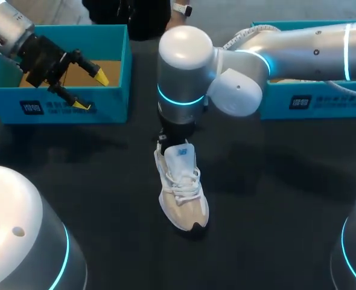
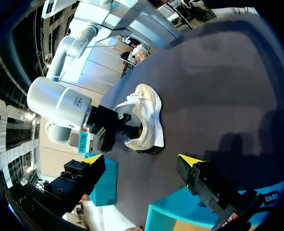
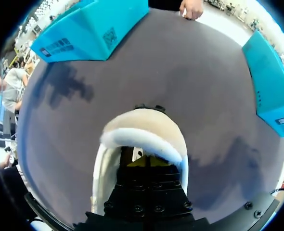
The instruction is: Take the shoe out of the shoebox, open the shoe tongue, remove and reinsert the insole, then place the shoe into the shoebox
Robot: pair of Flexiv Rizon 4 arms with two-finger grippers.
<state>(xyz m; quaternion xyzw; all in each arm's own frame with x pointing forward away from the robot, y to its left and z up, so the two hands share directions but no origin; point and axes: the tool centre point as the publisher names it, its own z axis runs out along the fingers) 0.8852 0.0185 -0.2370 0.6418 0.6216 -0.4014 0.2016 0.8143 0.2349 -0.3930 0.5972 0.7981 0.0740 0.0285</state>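
Observation:
A white and beige shoe (image 1: pixel 182 190) stands upright on the dark table, toe toward the front edge. My right gripper (image 1: pixel 169 138) points down into its heel opening. In the right wrist view the right gripper (image 3: pixel 147 162) is shut inside the shoe (image 3: pixel 147 130), behind the tongue; whether it pinches anything is hidden. My left gripper (image 1: pixel 90 90) hangs open above the left blue shoebox (image 1: pixel 75 109), holding nothing. From the left wrist, the left gripper (image 2: pixel 142 160) frames the shoe (image 2: pixel 147 113) and the right gripper (image 2: pixel 108 129) at its heel.
A second blue box (image 1: pixel 314 99) stands at the back right under my right arm. A person's hand (image 3: pixel 192 7) rests at the table's far edge between the two boxes. Both arm bases fill the front corners.

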